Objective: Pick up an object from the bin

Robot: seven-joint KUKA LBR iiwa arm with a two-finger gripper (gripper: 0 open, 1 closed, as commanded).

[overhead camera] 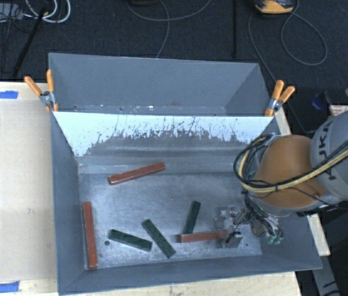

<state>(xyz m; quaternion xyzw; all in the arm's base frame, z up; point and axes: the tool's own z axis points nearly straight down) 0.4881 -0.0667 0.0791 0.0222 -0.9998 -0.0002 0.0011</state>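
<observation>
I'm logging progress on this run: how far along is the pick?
Done: nothing lifted yet; the short brown stick lies flat on the bin floor, near the front right. In hand: the gripper is down at the stick's right end. Left: lifting something out; whether the stick is already gripped, I cannot tell.

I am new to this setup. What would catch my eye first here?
The arm's orange cover bulges in from the right, its gripper low over the right end of a short red-brown bar near the front wall of the bin. Three dark green bars lie left of it.
</observation>
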